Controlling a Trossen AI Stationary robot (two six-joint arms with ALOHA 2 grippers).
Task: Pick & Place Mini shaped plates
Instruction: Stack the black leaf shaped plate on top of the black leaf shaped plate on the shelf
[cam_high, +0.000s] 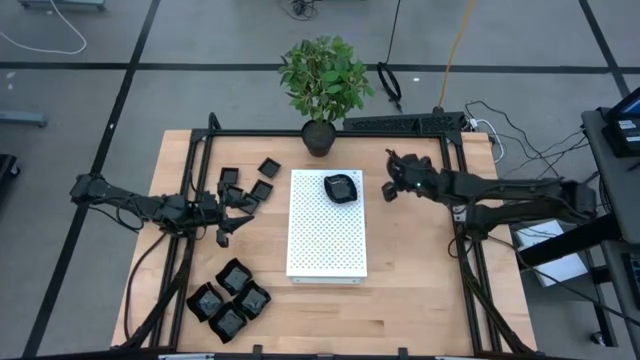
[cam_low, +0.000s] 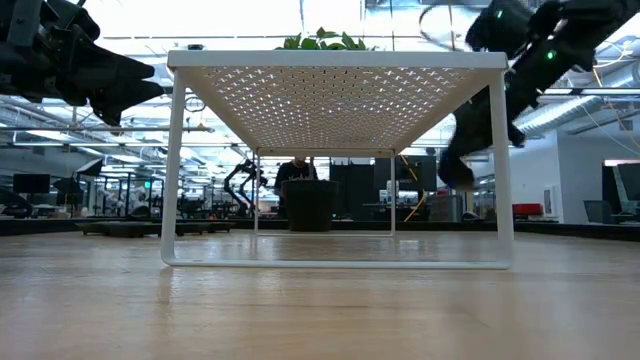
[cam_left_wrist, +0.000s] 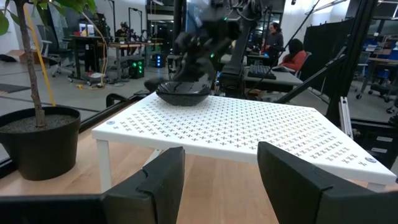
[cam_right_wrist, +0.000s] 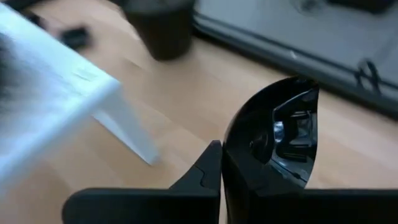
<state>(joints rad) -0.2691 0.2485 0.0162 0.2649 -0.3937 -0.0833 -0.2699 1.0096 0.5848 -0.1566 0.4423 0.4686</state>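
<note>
One rounded black plate (cam_high: 341, 187) is seen lying on the far right part of the white perforated board (cam_high: 326, 240), near the board's corner; in the left wrist view the same plate (cam_left_wrist: 183, 93) sits on the board's top (cam_left_wrist: 249, 127). A cluster of small square plates (cam_high: 248, 186) is spread on the wooden surface (cam_high: 410, 270) just left of the board's far end. A second group of larger wavy-edged plates (cam_high: 229, 297) is packed together on the surface near the front left corner, well apart from the board.

The right hand (cam_high: 392, 184) is held just beside the board's far right edge, close to the rounded plate but not touching it. In the right wrist view a glossy black curved piece (cam_right_wrist: 273, 149) is seen close to the lens between the dark parts of the hand, and the fingers are closed on it.

The left hand (cam_high: 228, 218) is held in the air above the small square plates, left of the board. Its two fingers (cam_left_wrist: 292, 180) are spread wide apart in the left wrist view, with nothing held between them.

A potted plant (cam_high: 322, 85) is set at the far edge of the surface, behind the board.
</note>
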